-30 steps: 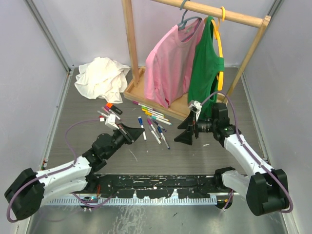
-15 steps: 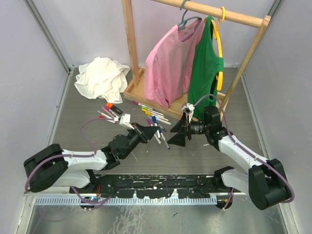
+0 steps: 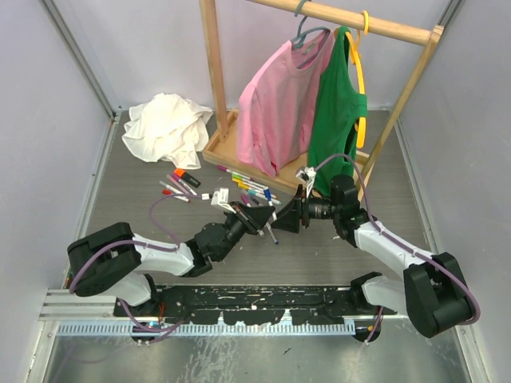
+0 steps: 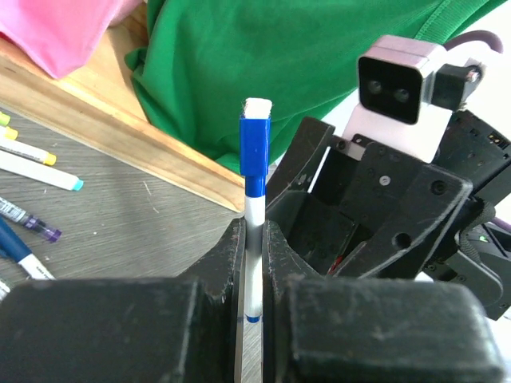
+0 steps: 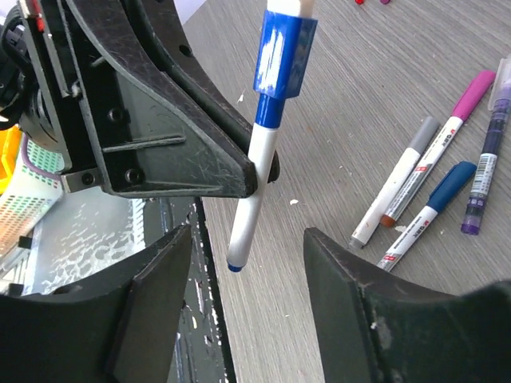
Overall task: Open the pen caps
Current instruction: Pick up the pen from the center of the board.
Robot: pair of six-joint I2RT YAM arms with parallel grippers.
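Progress: early. As far as I can see, no cap is off yet.
Pen in hand: slim white plastic pen [image 4: 254,215], upright above the grey wood-grain table [image 3: 319,247], mid-table between my two arms.
Cap: blocky blue plastic cap [image 4: 255,148], still seated on the pen's top end and clear above my fingers.
Left gripper [image 4: 253,239]: clamped tight on the pen's barrel, below the cap.
Right gripper [image 5: 247,255]: jaws partway apart, holding nothing. The pen lines up with the gap. I cannot tell whether it is already between the tips or just ahead.
Other pens: loose slim marker pens [image 3: 249,190] scattered on the table just beyond the grippers. The grey, blue, pink and purple ones nearest me look capped.
Left to do: my guess is pinch the blue cap, pull it off, then all the rest.
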